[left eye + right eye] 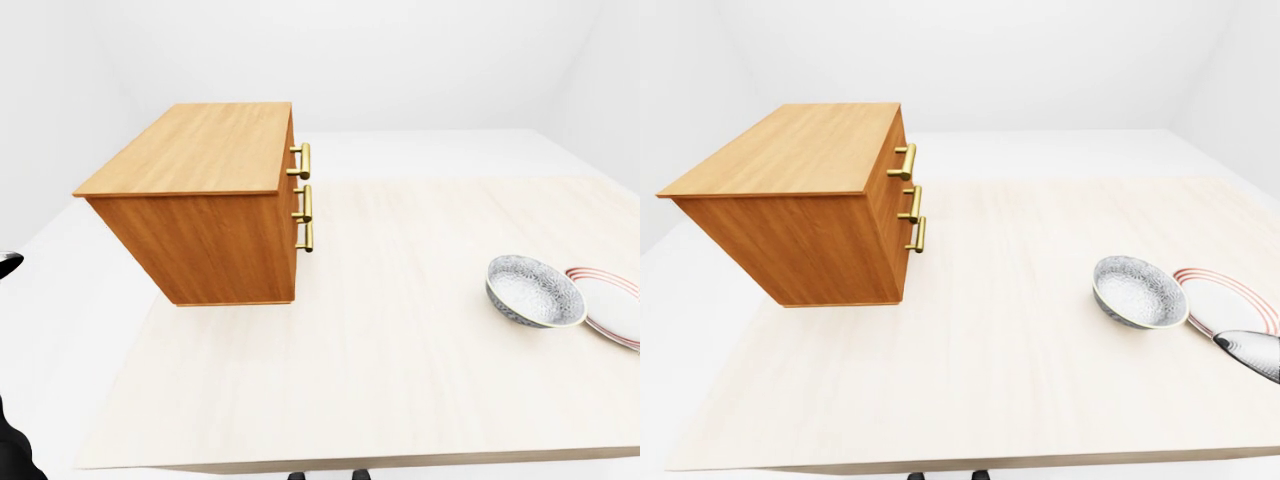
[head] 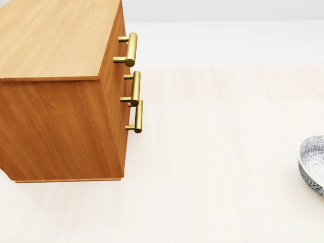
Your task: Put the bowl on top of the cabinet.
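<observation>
Bowl (image 1: 535,290) sits untouched on the tabletop (image 1: 380,340), well right of the cabinet (image 1: 200,200) and against a plate (image 1: 612,305); likely rigid, glazed, breakable, best gripped by its rim; state of both hands' fingers cannot be determined.

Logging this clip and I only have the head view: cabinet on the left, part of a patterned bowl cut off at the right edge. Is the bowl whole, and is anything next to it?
Observer: Yes, the bowl is whole in the left-eye view, standing upright on the table. A red-rimmed plate lies just to its right.
Operator: Are they touching?
Observer: They overlap in both eye views; I cannot tell whether they touch.
Operator: Any hand near the bowl?
Observer: In the right-eye view a grey tip of the right hand enters at the right edge, below the plate, apart from the bowl.
Operator: Cabinet top?
Observer: The cabinet has nothing on it.
</observation>
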Controlling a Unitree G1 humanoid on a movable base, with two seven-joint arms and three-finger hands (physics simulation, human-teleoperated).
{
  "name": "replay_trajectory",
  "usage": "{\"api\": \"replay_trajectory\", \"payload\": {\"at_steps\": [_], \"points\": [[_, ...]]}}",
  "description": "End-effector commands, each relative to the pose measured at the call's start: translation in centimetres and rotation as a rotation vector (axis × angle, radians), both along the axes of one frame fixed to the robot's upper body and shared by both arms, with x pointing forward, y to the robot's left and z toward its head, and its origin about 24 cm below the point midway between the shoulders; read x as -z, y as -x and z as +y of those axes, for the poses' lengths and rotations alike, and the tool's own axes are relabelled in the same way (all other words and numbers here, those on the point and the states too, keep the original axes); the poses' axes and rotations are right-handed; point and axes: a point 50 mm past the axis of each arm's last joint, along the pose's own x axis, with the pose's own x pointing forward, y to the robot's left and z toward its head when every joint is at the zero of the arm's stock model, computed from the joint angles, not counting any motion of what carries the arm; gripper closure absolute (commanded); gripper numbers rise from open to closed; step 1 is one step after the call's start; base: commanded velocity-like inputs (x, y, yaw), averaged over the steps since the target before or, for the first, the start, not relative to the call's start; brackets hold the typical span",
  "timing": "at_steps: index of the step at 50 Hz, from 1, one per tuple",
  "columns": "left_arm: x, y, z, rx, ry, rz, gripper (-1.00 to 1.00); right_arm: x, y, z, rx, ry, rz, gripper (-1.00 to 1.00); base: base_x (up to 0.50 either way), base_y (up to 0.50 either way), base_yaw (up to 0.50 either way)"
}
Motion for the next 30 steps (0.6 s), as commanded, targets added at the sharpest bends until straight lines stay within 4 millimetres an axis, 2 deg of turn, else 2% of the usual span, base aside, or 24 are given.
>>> {"api": "replay_trajectory", "payload": {"at_steps": [1, 5, 15, 22, 27, 30], "points": [[0.0, 0.0, 0.0, 0.000, 0.000, 0.000, -1.00, 0.1, 0.0, 0.0, -0.002, -0.001, 0.005, -1.00, 0.00, 0.43, 0.00], [0.0, 0.0, 0.0, 0.000, 0.000, 0.000, -1.00, 0.0, -0.1, 0.1, 0.002, 0.006, 0.009, -1.00, 0.00, 0.41, 0.00], [0.0, 0.0, 0.0, -0.001, 0.000, 0.001, -1.00, 0.3, -0.3, 0.2, 0.000, 0.015, 0.010, -1.00, 0.00, 0.00, 0.00], [0.1, -0.1, -0.1, 0.000, -0.002, 0.004, -1.00, -0.3, -0.5, 0.5, -0.016, 0.034, -0.032, -1.00, 0.00, 0.00, 0.00], [0.0, 0.0, -0.1, -0.002, -0.004, 0.002, -1.00, -1.7, -0.7, 1.5, -0.020, 0.140, -0.097, -1.00, 0.00, 0.00, 0.00], [0.1, -0.1, -0.1, -0.002, -0.004, 0.004, -1.00, -3.1, -1.2, 2.8, -0.009, 0.302, -0.159, -1.00, 0.00, 0.00, 0.00]]}}
